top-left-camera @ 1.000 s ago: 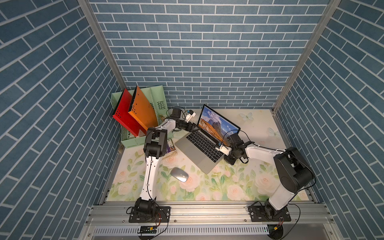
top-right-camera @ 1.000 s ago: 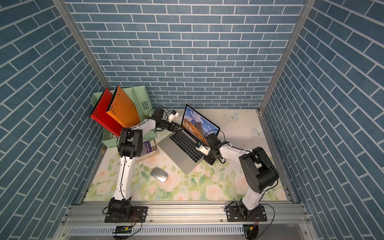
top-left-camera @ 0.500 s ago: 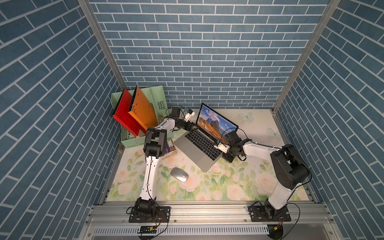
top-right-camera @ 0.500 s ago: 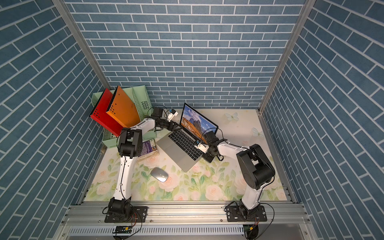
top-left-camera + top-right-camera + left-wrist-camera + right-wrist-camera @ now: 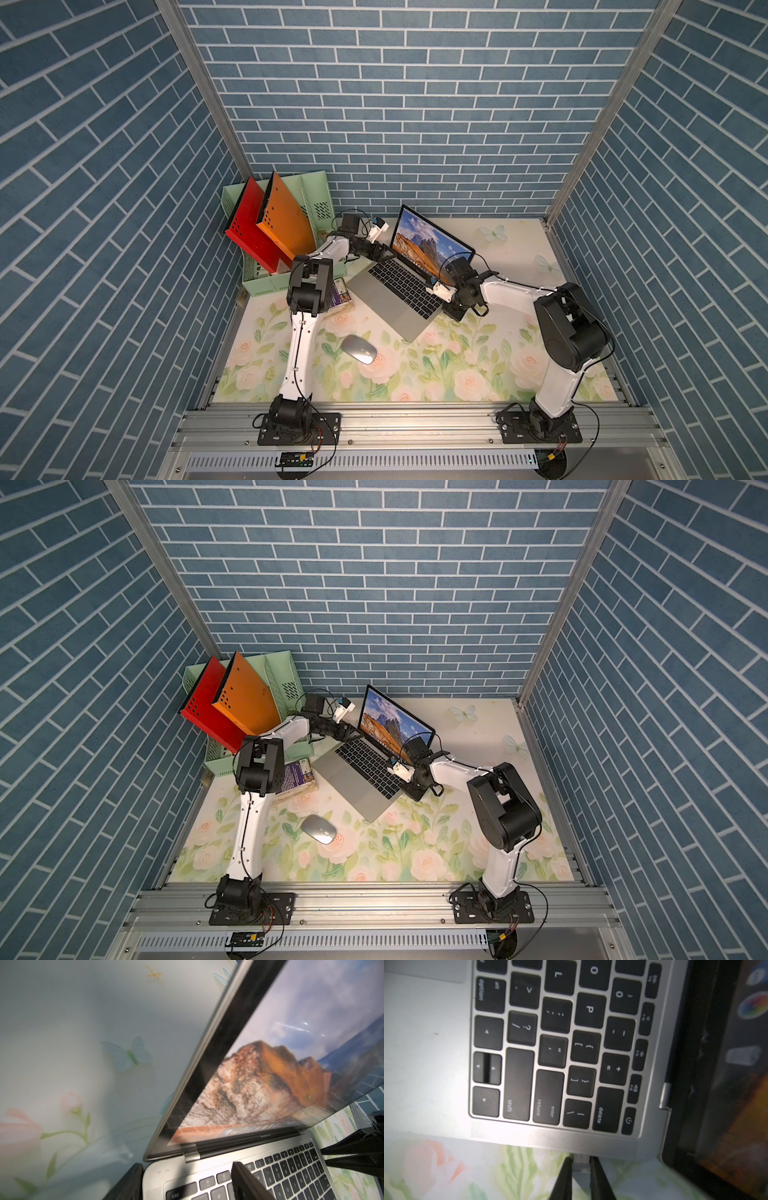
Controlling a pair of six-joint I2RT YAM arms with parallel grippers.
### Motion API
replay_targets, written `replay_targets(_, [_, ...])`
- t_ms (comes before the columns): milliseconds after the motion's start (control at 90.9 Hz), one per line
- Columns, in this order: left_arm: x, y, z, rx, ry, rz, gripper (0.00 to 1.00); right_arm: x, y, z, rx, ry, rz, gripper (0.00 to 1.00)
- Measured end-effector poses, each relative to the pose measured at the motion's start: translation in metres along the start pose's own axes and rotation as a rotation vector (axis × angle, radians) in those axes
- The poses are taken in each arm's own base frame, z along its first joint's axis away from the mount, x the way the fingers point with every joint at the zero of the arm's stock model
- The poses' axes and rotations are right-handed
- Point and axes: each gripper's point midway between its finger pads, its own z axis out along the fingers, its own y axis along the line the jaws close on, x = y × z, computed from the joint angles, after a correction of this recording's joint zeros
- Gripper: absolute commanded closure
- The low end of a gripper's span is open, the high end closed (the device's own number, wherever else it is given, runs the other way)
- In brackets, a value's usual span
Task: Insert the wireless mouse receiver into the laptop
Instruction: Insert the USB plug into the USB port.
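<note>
Since approx 1 s ago the R claw (image 5: pixel 580 1161) has crept in twd the side edge of the laptop (image 5: pixel 384 293), its arm's elbow shifting w/ it. The mouse (image 5: pixel 359 349) sits where it was; laptop base & L claw (image 5: pixel 380 252) have shifted slightly up-left.

Nearest, lower centre in both top views: the mouse lies flat on the floral mat (image 5: pixel 478 353), well apart from both claws, below-left of the laptop's front corner.

Next up, left of centre: a book w/ purple cover (image 5: pixel 343 293), partly hidden under the L arm's elbow, just beside the laptop's left-front edge.

Centre: laptop is open, set diagonally, screen lit w/ a mountain pic. R claw is at its right-hand edge, mid-right of frame. R wrist view, lower centre: black fingers (image 5: pixel 564 1176) pressed nearly together, pinching the small pale receiver (image 5: pixel 581 1164). Its tip meets the laptop's edge in line w/ the "\" key. How deep it sits, can't tell.

Further back, at the laptop's rear left corner: L claw is spread wide. In the L wrist view one finger (image 5: pixel 247 1184) is over the top key rows, the other is off the corner, w/ the hinge corner btwn them. Contact w/ laptop: can't tell.

Farthest, upper left of the mat: green file rack (image 5: pixel 270 284) w/ a red folder (image 5: pixel 249 232) & an orange folder (image 5: pixel 286 224), by the brick wall.
</note>
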Motion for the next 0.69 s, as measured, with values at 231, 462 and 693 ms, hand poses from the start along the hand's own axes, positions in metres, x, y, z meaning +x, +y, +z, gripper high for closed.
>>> replay_targets(231, [0.0003, 0.0006, 0.0001, -0.003, 0.001, 0.010, 0.29, -0.0030, -0.0013, 0.0008, -0.003, 0.006, 0.045, 1.00])
replay_targets(462, [0.0013, 0.0008, 0.0004, -0.003, 0.001, 0.018, 0.29, -0.0032, -0.0005, 0.0014, 0.006, -0.004, 0.109, 1.00])
replay_targets(693, [0.0015, 0.0012, 0.0004, -0.007, -0.003, 0.021, 0.28, -0.0027, -0.0014, 0.0010, 0.040, -0.018, 0.084, 0.95])
